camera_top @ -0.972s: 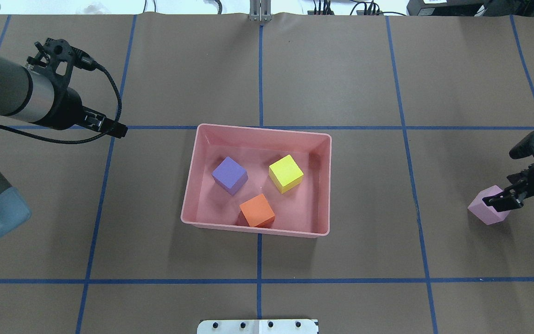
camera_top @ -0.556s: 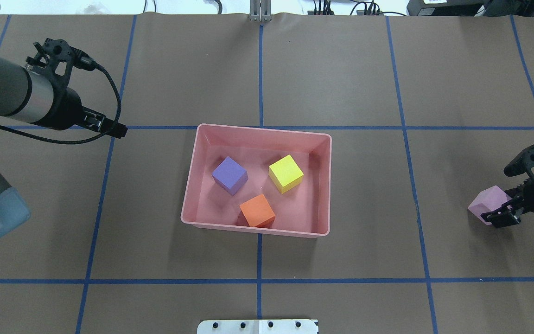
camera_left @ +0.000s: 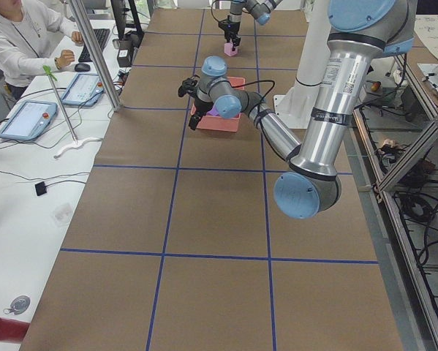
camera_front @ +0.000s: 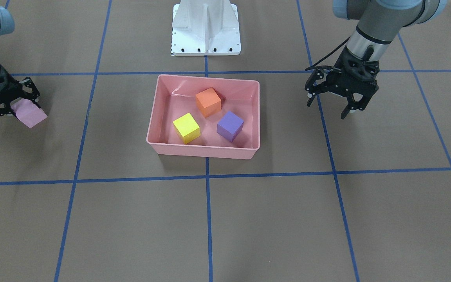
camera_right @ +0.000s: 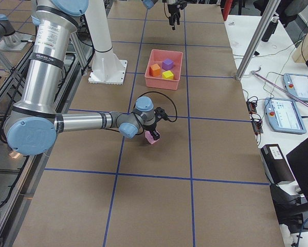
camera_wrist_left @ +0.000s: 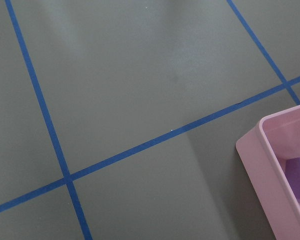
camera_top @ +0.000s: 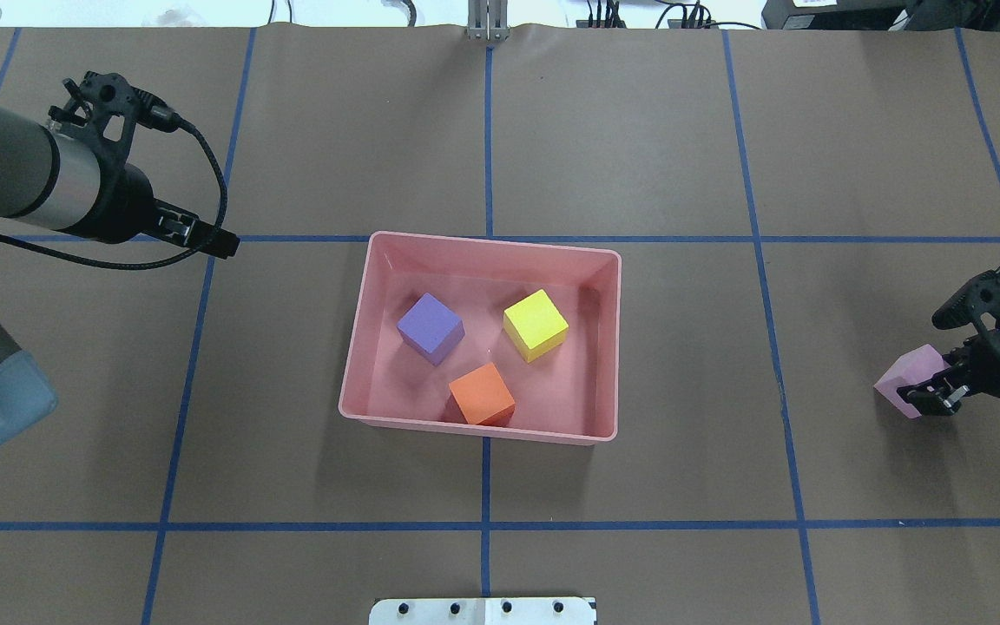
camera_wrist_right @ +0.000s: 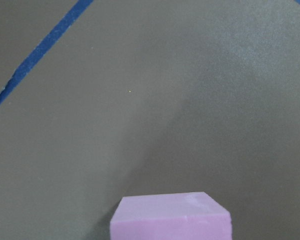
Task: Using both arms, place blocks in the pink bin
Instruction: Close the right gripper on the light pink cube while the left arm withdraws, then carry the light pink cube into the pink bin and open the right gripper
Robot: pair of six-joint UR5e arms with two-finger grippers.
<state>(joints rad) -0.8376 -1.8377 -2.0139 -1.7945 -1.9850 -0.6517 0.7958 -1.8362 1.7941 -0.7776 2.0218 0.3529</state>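
Observation:
The pink bin (camera_top: 483,239) sits mid-table and holds the purple block (camera_top: 429,325), the yellow block (camera_top: 535,324) and the orange block (camera_top: 483,392). The light pink block (camera_top: 904,382) rests on the table far to the bin's right. My right gripper (camera_top: 930,398) is low over it, jaws open, fingers on either side of it (camera_front: 31,115). The right wrist view shows the block's top (camera_wrist_right: 170,217) at the bottom edge. My left gripper (camera_front: 327,109) is open and empty, above the table left of the bin. Its wrist view shows a bin corner (camera_wrist_left: 275,165).
The white robot base (camera_front: 206,27) stands at the near table edge, in front of the bin. Blue tape lines (camera_top: 487,525) grid the brown table. An operator (camera_left: 21,36) and tablets sit at a side desk beyond the table's far edge.
My right gripper has come down and slid slightly left over the light pink block, covering more of it. The left arm and the three blocks in the bin have not moved.

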